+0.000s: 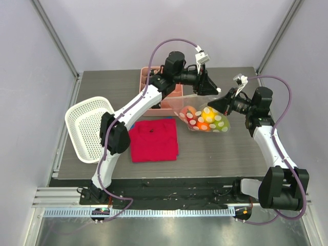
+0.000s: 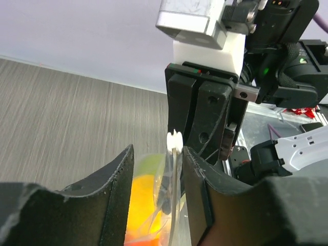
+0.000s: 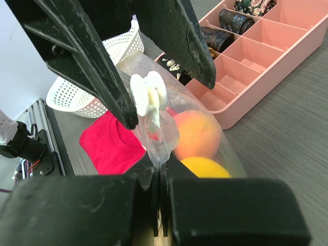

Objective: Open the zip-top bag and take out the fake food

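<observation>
left gripper point(image 2: 158, 151): open, one finger on each side of the top of the zip-top bag point(image 1: 207, 120), not squeezing it
right gripper point(image 3: 160, 177): shut tight on a thin fold of the bag's top edge, just under the slider point(image 3: 147, 95)
zip-top bag: up between the two grippers, right of the middle of the table point(image 1: 230, 154), top edge held high, fat end hanging down and to the front; cannot tell if the bottom touches the table
slider: small and white, at the very top of the bag, in the gap between the left fingers, right beside one of them
zip: cannot tell if open or shut
fake food point(image 1: 199, 119): inside the bag, bunched in the low end; a peach point(image 3: 197, 134) and a yellow fruit point(image 3: 205, 166) seen through the plastic, a bit of red behind them
pink tray point(image 1: 148, 77): at the far side of the table, behind the bag, dark and gold pieces in some of its boxes
white basket point(image 1: 87, 130): at the left edge of the table, well apart from the bag
red cloth point(image 1: 154, 139): flat on the table, between the basket and the bag
</observation>
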`<state>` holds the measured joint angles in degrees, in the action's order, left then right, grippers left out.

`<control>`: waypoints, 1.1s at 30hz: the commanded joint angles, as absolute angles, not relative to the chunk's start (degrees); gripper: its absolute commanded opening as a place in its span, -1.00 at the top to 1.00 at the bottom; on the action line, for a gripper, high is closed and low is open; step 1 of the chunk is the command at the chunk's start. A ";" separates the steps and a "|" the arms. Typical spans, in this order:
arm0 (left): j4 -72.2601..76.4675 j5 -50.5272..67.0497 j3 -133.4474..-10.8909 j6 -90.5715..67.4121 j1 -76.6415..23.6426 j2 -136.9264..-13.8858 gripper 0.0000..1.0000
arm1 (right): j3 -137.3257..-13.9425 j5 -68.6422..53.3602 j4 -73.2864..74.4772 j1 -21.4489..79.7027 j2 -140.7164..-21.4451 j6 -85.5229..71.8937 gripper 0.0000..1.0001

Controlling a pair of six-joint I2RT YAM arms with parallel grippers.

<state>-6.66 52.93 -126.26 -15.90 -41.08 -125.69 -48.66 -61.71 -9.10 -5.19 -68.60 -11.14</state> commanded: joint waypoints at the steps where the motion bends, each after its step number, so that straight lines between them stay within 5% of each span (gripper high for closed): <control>1: -4.57 53.35 -129.11 -17.66 -41.13 -125.77 0.16 | -51.15 -62.93 -10.99 -4.75 -67.41 -10.20 0.97; 8: -4.22 53.79 -129.99 -18.46 -41.48 -126.74 0.28 | -51.07 -62.84 -10.81 -4.48 -67.15 -10.02 0.97; 10: -4.22 53.70 -130.51 -18.63 -41.57 -126.91 0.51 | -51.15 -62.75 -10.72 -4.39 -67.06 -10.02 0.97; 11: -4.22 53.53 -130.43 -18.72 -41.49 -126.74 0.90 | -51.15 -62.75 -10.64 -4.48 -66.97 -9.85 0.97; 16: -4.22 52.73 -130.17 -18.63 -41.57 -125.34 0.99 | -50.98 -61.97 -10.37 -4.31 -66.89 -9.93 0.96; 17: -4.65 52.73 -130.17 -18.37 -41.49 -125.16 1.00 | -51.06 -61.18 -10.20 -4.31 -66.97 -9.93 0.81; 18: -4.92 52.65 -130.08 -18.20 -41.48 -124.98 1.00 | -51.15 -60.56 -9.85 -4.31 -67.06 -10.02 0.46; 23: -6.15 53.96 -128.24 -16.09 -41.49 -123.23 1.00 | -52.82 -59.68 -8.27 -4.31 -67.94 -9.76 0.10; 26: -6.50 53.70 -125.69 -15.03 -41.48 -122.08 0.99 | -53.87 -60.03 -6.94 -4.31 -67.94 -9.05 0.60; 29: -7.38 54.05 -124.37 -13.98 -41.57 -121.47 0.99 | -54.31 -58.80 -6.95 -4.31 -67.41 -9.49 0.66; 33: -7.65 53.71 -122.09 -12.84 -41.48 -119.98 1.00 | -55.46 -56.35 -5.45 -4.31 -67.85 -9.05 0.97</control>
